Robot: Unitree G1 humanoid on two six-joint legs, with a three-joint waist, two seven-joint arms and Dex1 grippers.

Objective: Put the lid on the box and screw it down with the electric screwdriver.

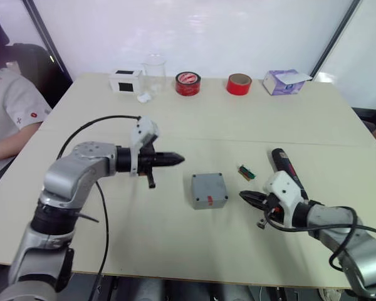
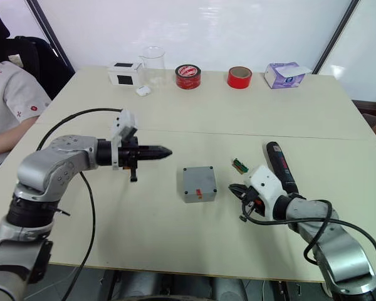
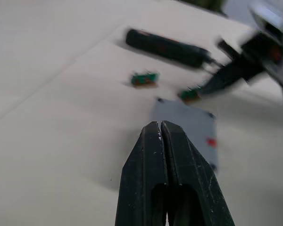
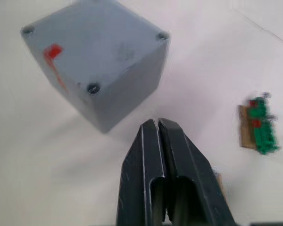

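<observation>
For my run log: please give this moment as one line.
lid: on box | electric screwdriver: lying on table | left gripper: shut, empty | right gripper: shut, empty

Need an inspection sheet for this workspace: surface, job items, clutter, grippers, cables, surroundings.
Surface: beige table, seam across the middle.
Job's things: flat grey metal lid with red mark sits on the small grey cast-metal box; black pen-shaped electric screwdriver lies beside right gripper.
Clutter: two small green circuit boards, two red tape rolls, clear beaker, white box with black square, purple tissue box.
Grippers: left gripper and right gripper empty, jaws shut.
Cables: black cable looping off left arm.
Surroundings: seated person at table's left.
</observation>
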